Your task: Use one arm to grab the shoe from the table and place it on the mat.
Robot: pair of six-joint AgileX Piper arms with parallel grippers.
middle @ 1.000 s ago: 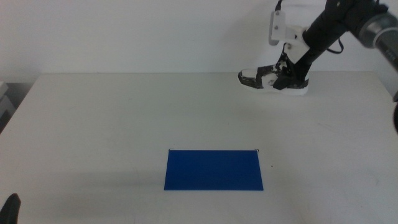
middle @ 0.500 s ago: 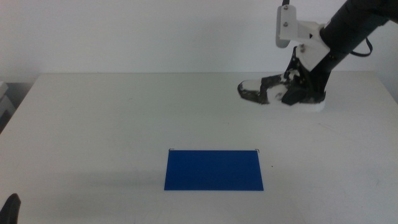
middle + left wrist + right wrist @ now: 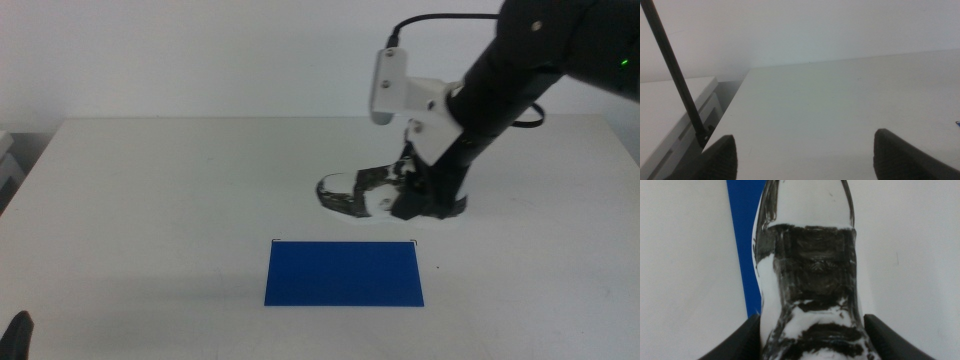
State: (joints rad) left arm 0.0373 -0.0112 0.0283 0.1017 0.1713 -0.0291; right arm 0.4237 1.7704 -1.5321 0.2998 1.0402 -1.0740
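A: Carrying now — right gripper (image 3: 425, 200) clamped on the shoe (image 3: 385, 193), moved in from the far edge since a second ago.
B: Mat (image 3: 344, 272)?
A: Just ahead below the toe; placement next, I'd say.

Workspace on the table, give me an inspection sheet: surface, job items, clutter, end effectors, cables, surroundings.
Surface: off-white table, matte and bare where it shows.
Shoe: white and black sneaker, held above the table just behind the mat, toe toward the left arm's side.
Mat: blue sheet, flat near the front edge, nothing on it.
Clutter: nothing seen.
Right end effector: shut on the shoe; the right wrist view shows a jaw on each side of it.
Left end effector: open, holding nothing, waiting at the table's near left corner.
Cables: a black cable loops over the right arm's white module.
Surroundings: plain white wall behind the table.
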